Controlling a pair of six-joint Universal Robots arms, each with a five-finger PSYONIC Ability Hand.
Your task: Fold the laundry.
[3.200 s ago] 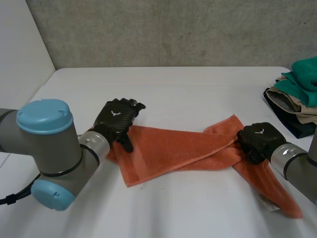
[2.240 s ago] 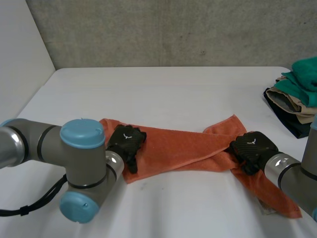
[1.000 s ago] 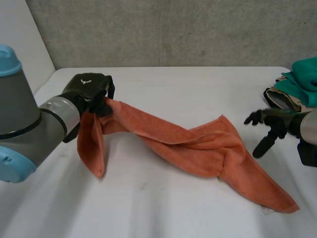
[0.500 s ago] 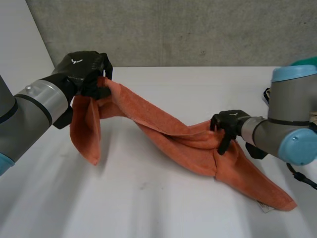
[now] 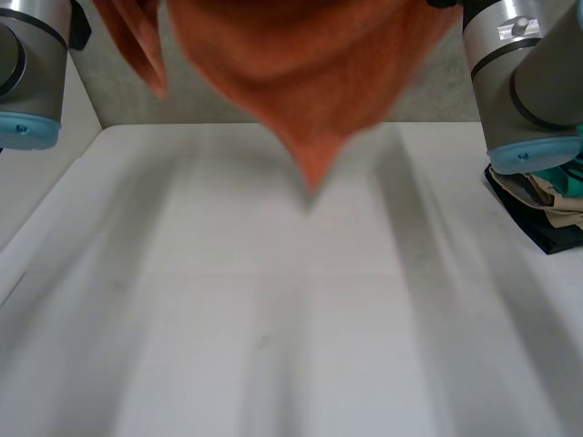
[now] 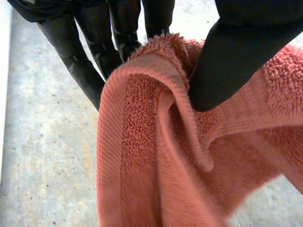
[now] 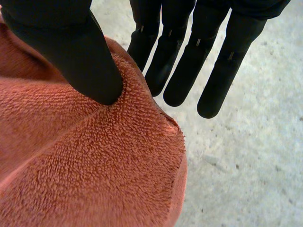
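Orange towel (image 5: 301, 82) hangs high over the counter (image 5: 273, 300), left hand (image 6: 236, 52) and right hand (image 7: 71, 52) each pinching an upper edge, probably corners; I'd draw them apart level before lowering it flat.

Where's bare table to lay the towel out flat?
Nearly all of the table is bare: the whole middle and the left side, beneath the orange towel held up by the left hand and right hand. It is crowded only at the right edge, where the pile of clothes sits below the right arm.
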